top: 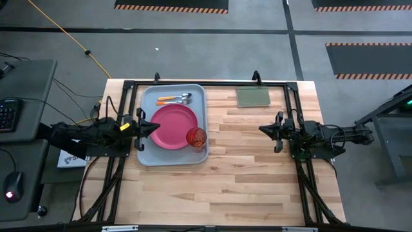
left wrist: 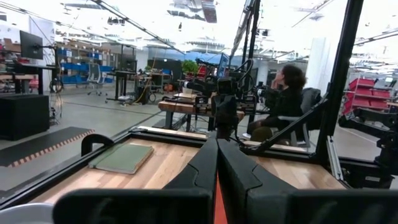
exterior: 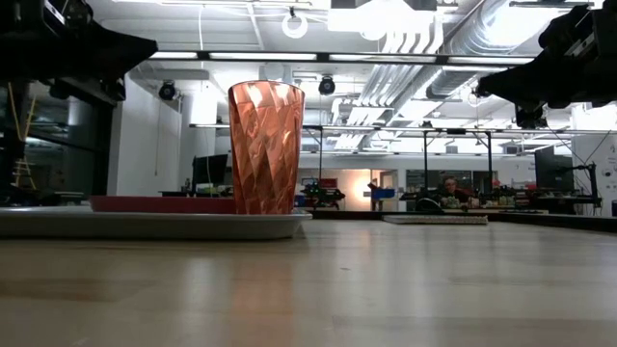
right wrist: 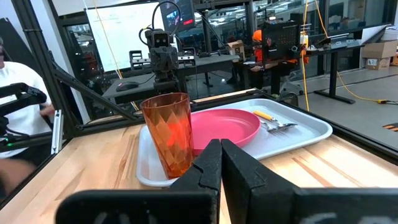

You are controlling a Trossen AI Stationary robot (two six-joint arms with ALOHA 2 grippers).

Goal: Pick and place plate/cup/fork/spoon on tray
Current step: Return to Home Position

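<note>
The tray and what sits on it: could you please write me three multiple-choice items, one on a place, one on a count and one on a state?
1. Where does the cup stand?
A. On the tray, beside the plate
B. Off the tray altogether
C. On top of the cutlery

2. How many pieces of cutlery lie on the tray?
A. One
B. Two
C. Four

3. On the right gripper, the fingers are:
A. Wide open
B. Shut on the cup
C. Shut, holding nothing

Answers: 1 A, the cup's base rests on the tray at the plate's edge. 2 B, only the fork and the spoon lie there. 3 C, the fingers meet with nothing between them.
</note>
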